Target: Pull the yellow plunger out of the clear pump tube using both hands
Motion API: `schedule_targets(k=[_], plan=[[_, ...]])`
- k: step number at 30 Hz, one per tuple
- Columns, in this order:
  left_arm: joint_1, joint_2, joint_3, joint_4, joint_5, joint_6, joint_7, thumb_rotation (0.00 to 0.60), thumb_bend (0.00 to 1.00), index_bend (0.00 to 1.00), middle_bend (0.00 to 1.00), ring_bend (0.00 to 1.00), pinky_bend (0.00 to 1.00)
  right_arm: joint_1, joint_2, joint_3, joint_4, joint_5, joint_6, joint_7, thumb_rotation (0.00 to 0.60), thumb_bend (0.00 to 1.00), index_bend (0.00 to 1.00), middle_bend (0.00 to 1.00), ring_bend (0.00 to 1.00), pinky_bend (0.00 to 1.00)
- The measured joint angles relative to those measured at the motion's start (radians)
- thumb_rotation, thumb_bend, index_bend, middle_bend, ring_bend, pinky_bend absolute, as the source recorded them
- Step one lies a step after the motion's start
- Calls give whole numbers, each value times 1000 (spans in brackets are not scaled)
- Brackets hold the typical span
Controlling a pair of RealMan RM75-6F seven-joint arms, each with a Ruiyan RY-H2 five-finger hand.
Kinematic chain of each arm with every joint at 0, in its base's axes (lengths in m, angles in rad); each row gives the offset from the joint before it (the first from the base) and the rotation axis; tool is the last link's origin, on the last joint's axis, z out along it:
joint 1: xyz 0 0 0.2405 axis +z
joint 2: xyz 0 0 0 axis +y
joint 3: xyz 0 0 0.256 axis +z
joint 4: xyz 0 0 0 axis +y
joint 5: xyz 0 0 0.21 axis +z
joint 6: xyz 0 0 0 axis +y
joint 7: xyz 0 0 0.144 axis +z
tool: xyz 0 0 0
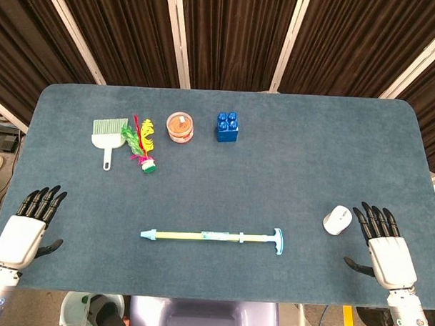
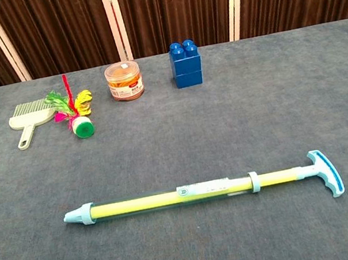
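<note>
At the near left edge of the blue-grey table, the robot's left hand hovers palm down, released, its dark fingers spread and holding nothing. Along the far side sit, from left to right, a pale green comb, a feathered shuttlecock just beside it, a small round tub with an orange band, and a blue building block. The pump lies flat across the near middle of the table, well apart from both hands: its light blue nozzle points left, the clear tube shows the yellow plunger pushed in along most of its length, and a short stretch of yellow rod runs from the tube's end collar to the light blue T-shaped handle at the right. A white computer mouse sits just beside the right hand, which also hovers open near the right edge, fingers apart, gripping nothing.
</note>
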Motion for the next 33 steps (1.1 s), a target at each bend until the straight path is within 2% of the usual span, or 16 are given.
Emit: schedule_targets(k=[7, 9, 11, 18, 22, 24, 26, 33], plan=[[-5, -11, 0, 12, 18, 6, 10, 600, 6, 87, 6, 7, 94, 5, -7, 0, 14, -18, 12, 18, 600, 0, 34, 0, 0, 0], [-8, -27, -4, 32, 29, 14, 30, 600, 9, 127, 61, 44, 117, 1, -11, 0, 18, -22, 25, 17, 600, 0, 45, 0, 0, 0], [-15, -59, -10, 59, 48, 26, 48, 600, 11, 157, 115, 80, 140, -3, -11, -4, 17, -25, 27, 18, 600, 0, 51, 0, 0, 0], [-53, -202, -42, 144, 92, 58, 50, 600, 24, 203, 125, 82, 142, -5, 8, -15, 4, -25, 15, 46, 600, 0, 70, 0, 0, 0], [-95, -243, -49, 152, 100, 2, 67, 600, 48, 305, 133, 82, 155, 3, 13, -11, 6, -19, 1, 61, 600, 0, 70, 0, 0, 0], [-119, -265, -49, 155, 106, -29, 76, 600, 77, 416, 155, 83, 160, 8, 13, -7, 10, -9, -10, 60, 600, 0, 70, 0, 0, 0], [-145, -295, -49, 163, 118, -54, 76, 600, 86, 483, 179, 89, 160, 12, 11, -4, 15, 3, -22, 57, 600, 0, 74, 0, 0, 0], [-227, -406, -39, 243, 155, -135, 40, 600, 110, 508, 171, 95, 160, 14, 10, 11, 16, 52, -42, 37, 600, 0, 85, 0, 0, 0]])
